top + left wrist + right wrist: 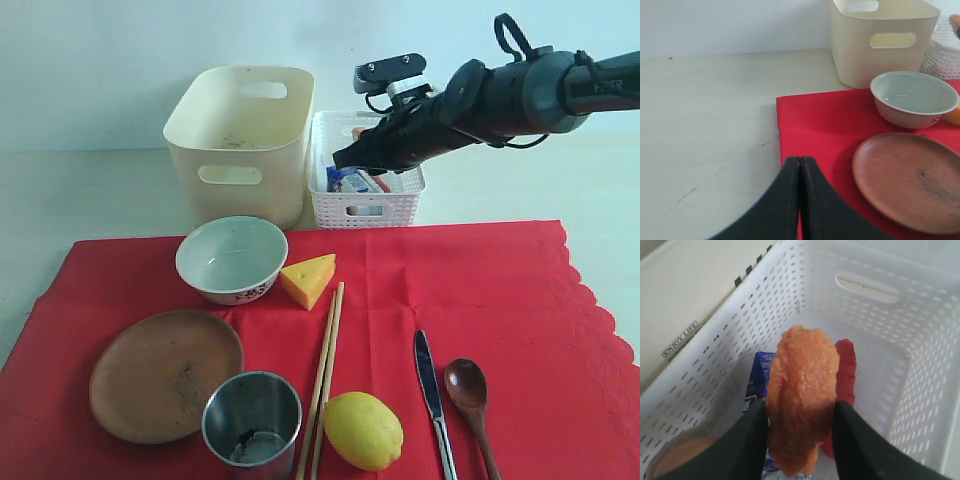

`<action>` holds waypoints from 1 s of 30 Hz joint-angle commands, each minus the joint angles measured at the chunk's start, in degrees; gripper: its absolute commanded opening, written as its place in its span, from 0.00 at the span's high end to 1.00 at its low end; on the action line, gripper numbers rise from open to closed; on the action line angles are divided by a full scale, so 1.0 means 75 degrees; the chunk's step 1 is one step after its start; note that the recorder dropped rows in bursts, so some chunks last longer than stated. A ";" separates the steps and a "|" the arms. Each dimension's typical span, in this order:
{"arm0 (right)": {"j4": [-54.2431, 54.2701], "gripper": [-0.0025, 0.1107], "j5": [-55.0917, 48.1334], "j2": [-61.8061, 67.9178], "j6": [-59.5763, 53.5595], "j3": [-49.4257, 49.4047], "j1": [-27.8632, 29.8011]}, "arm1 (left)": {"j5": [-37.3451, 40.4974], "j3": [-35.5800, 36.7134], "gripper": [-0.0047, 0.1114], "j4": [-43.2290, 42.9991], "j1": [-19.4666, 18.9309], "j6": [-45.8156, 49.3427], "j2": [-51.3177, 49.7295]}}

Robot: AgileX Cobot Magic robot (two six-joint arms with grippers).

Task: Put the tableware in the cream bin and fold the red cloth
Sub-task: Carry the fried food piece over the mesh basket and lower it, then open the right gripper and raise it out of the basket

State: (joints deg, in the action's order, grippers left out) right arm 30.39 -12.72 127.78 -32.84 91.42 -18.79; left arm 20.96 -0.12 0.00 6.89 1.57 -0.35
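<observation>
Gripping an unidentifiable orange lump, the right gripper half-hides a blue carton; left gripper closed, empty.

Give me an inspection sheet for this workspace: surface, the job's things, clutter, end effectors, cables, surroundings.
Surface: pale table; red cloth spread flat, unfolded.
Job's things: bowl, plate, steel cup, chopsticks, knife and spoon all lie on the cloth; no tableware seen in the cream bin.
Clutter: cheese wedge and lemon on the cloth; white basket beside the bin holds a carton and a red item.
End effectors: left end effector shut, empty, by the cloth's edge; right end effector shut on an orange food piece over the basket.
Cables: black loops on the right arm.
Surroundings: plain pale wall.
</observation>
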 commanded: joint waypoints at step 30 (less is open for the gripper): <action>-0.0905 0.47 -0.3645 -0.1596 0.1070 0.0377 0.0014 | -0.0081 0.0017 0.96 0.0041 -0.0018 -0.0041 0.0047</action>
State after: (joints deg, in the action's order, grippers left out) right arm 24.16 -35.76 117.26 -27.12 93.91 -18.79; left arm 20.96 -0.12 0.00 6.89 1.57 -0.35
